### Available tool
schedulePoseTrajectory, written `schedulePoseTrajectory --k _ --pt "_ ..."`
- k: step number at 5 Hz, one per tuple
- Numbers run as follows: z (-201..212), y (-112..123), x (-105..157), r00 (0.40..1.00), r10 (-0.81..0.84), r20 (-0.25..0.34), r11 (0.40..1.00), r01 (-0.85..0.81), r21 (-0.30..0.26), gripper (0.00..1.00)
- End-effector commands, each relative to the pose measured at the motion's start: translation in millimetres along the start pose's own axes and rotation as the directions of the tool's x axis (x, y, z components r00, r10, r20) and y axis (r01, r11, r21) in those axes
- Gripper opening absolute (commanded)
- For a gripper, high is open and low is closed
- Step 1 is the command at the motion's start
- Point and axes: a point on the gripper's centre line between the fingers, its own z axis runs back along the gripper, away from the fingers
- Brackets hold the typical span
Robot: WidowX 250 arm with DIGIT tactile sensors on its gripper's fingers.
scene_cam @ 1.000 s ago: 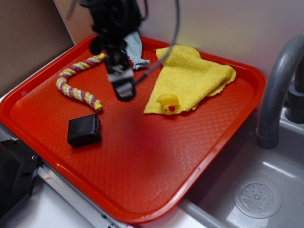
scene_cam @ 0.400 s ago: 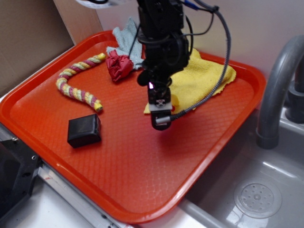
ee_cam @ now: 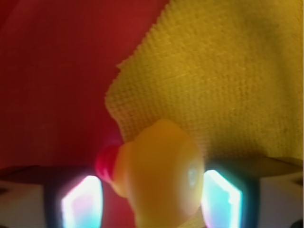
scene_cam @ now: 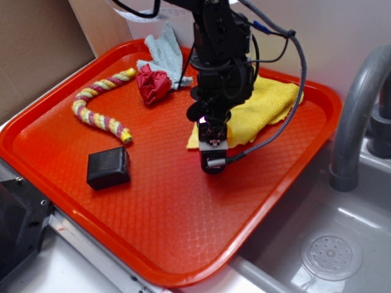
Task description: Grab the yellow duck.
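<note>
Claw open around yellow duck

The claw hides the yellow duck in the exterior view.

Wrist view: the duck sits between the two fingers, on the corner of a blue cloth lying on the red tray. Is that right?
Not quite. The cloth is yellow, not blue, as the wrist view shows. The rest holds: the duck sits between the two fingers, at the cloth's corner on the red tray.
</note>
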Motion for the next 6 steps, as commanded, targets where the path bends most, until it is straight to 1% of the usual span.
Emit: schedulePoseTrajectory --k 1,2,3,4,5,6 --pt "6.0 -12.4 7.3 0.999 -0.008 0.037 1.0 0.008 0.014 0.0" --pt "28.5 -7.0 -8.1 0.993 0.095 0.063 0.995 -0.096 0.01 0.0" --pt "59.0 1.2 -28.0 0.967 0.235 0.1 0.972 -0.236 0.0 0.0" --pt "104.4 15.6 -63.3 0.891 0.425 0.157 0.903 -0.429 -0.011 0.0" --pt "129.6 16.1 -92.9 0.778 0.61 0.149 0.783 -0.621 0.034 0.0" --pt "145.1 5.1 -122.1 0.697 0.708 0.115 0.704 -0.709 -0.042 0.0"
